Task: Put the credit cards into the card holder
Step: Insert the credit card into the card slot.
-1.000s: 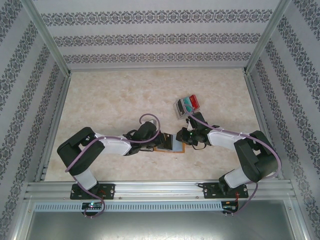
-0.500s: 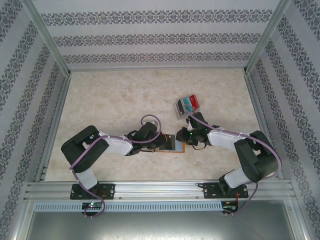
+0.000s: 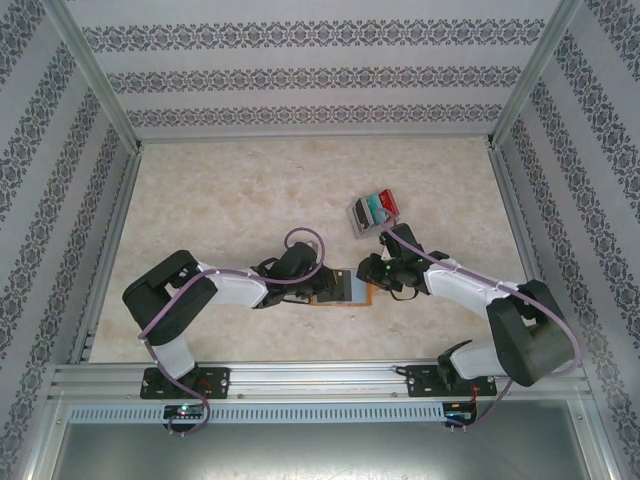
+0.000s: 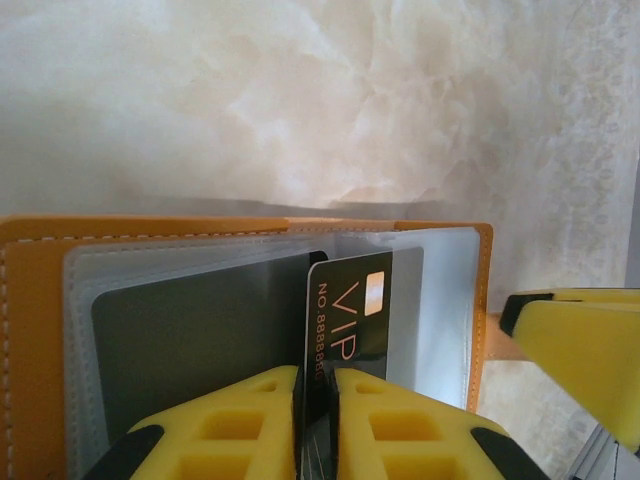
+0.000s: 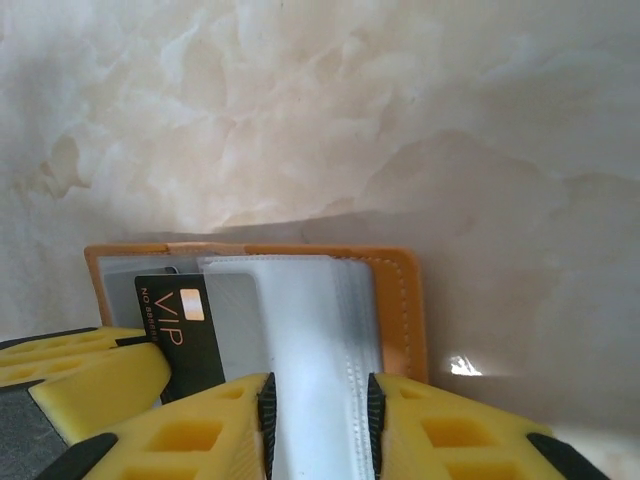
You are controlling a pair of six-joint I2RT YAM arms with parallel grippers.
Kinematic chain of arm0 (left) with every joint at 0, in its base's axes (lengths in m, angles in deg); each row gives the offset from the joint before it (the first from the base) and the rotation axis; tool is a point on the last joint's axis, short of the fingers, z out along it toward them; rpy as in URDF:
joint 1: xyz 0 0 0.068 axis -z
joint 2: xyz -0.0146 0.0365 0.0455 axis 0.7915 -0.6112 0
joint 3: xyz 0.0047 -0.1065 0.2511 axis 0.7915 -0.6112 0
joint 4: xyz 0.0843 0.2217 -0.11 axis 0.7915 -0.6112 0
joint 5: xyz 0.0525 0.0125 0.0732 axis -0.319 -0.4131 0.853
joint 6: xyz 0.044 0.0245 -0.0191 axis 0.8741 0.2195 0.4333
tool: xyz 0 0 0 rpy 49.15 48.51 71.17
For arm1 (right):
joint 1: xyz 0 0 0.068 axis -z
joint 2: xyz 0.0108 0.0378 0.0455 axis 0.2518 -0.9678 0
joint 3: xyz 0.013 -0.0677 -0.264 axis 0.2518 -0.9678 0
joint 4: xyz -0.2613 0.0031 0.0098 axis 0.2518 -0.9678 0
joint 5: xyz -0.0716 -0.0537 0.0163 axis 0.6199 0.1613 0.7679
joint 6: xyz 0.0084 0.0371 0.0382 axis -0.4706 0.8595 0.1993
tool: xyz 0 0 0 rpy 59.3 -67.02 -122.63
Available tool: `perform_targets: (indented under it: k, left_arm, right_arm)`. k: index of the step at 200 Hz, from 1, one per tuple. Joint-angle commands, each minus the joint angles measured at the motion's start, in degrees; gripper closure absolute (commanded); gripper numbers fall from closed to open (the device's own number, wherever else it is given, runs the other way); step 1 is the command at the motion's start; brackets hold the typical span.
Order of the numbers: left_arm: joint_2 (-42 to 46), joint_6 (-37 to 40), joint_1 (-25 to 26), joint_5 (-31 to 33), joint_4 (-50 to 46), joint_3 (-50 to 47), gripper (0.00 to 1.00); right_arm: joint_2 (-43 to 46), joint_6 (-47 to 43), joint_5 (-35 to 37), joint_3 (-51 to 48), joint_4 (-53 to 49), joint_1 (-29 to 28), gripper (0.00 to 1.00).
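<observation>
The card holder (image 3: 345, 287) lies open just below centre in the top view, between both arms. One black card (image 4: 350, 310) is part way into a clear sleeve. Its lower end runs under the left gripper (image 4: 317, 385), whose fingers are almost together — pinching it or only resting on it, I cannot tell. A darker card (image 4: 200, 350) looks seated in the sleeve to its left. The right gripper (image 5: 320, 385) has its fingers apart, the clear sleeves (image 5: 300, 300) lying in the gap. The other credit cards (image 3: 373, 211) sit stacked up and right of the holder, so I judge most of the job left. The table (image 3: 230, 200) is bare toward the upper left; the grippers crowd each other over the holder, and patterned walls (image 3: 60, 220) close both sides
</observation>
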Motion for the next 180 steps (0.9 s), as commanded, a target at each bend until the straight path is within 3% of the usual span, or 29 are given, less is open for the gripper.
perform_targets:
  k: [1,46,68,115,180]
  left_arm:
    - [1.64,3.01,0.98,0.0,-5.47,1.9,0.81]
    - [0.03,4.3,1.07,-2.38,-6.61,4.37,0.86]
    - [-1.02,4.27,1.24,-4.02,-6.42,5.58,0.84]
    - [-4.12,5.97,2.12,-5.47,-11.22,9.87,0.8]
    - [-5.38,5.21,3.0,-7.53,-8.95,11.15,0.75]
  right_arm:
    - [1.05,-1.63,3.14,-0.25,-4.03,-0.06,0.69]
    - [-3.61,-2.23,1.75,-0.25,-3.36,-0.1,0.8]
    - [-5.51,-1.89,0.9,-0.03,-2.05,-0.4,0.84]
    - [-5.74,-1.46,0.3,0.06,-1.1,-0.52,0.84]
    - [-5.46,-1.14,0.22,-0.19,-0.93,-0.61,0.83]
